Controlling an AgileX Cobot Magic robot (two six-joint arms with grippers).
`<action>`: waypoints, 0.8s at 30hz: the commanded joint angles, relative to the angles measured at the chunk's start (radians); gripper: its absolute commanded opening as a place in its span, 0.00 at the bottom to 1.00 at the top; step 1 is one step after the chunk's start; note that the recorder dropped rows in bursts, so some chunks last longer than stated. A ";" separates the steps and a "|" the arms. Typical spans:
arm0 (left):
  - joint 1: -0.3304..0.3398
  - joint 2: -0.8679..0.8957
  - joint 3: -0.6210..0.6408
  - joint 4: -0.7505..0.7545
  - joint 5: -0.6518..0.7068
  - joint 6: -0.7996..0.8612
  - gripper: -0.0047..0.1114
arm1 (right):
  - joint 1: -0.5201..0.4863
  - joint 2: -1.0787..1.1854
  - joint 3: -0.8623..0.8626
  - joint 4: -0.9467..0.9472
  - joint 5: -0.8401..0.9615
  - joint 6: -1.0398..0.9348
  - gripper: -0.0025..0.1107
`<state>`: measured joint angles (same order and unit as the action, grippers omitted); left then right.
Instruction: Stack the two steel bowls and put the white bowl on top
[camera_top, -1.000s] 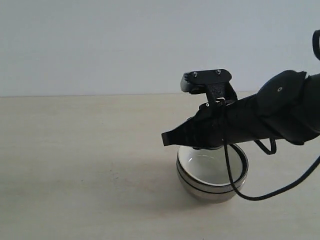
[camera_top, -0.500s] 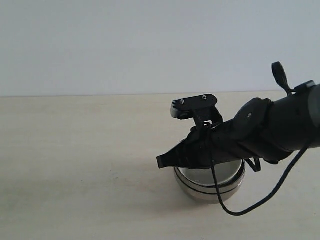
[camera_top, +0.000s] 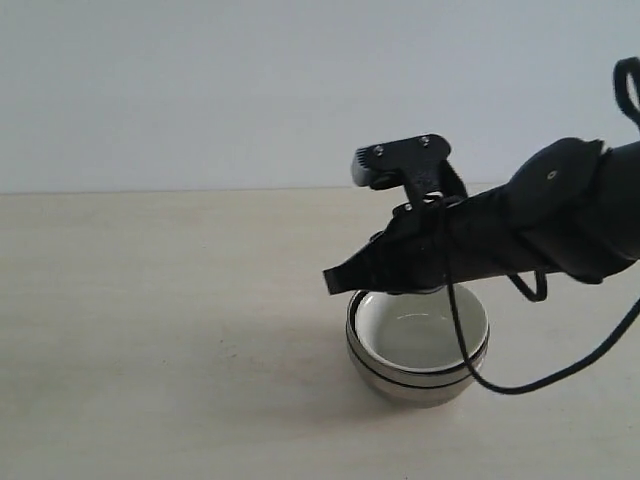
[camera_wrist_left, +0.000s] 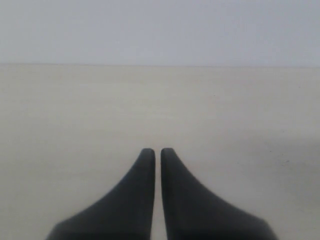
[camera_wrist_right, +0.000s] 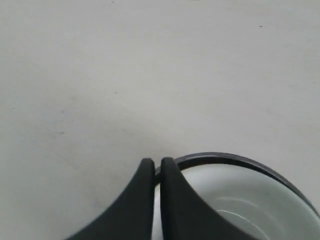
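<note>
The white bowl (camera_top: 420, 328) sits nested inside the steel bowls (camera_top: 412, 386). The stack stands on the desk (camera_top: 150, 330), right of centre in the exterior view, and a dark line rings the metal just below the white rim. Your right gripper (camera_top: 331, 279) hangs just above the stack's rim, jaws pressed together and holding nothing. A black cable (camera_top: 520, 388) loops down from that arm beside the stack. Your left gripper (camera_wrist_left: 155, 152), likewise clenched and empty, points across the desk surface.
</note>
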<state>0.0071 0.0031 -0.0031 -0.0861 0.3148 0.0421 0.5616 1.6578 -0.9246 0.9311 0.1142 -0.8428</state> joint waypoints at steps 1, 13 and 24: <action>-0.005 -0.003 0.003 0.000 -0.008 -0.005 0.07 | -0.120 -0.015 -0.002 -0.002 0.079 0.018 0.02; -0.005 -0.003 0.003 0.000 -0.008 -0.005 0.07 | -0.272 -0.015 0.126 -0.004 0.046 0.000 0.02; -0.005 -0.003 0.003 0.000 -0.008 -0.005 0.07 | -0.272 -0.049 0.117 0.008 0.087 0.016 0.02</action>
<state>0.0071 0.0031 -0.0031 -0.0861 0.3148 0.0421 0.2968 1.6383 -0.8064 0.9309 0.1770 -0.8331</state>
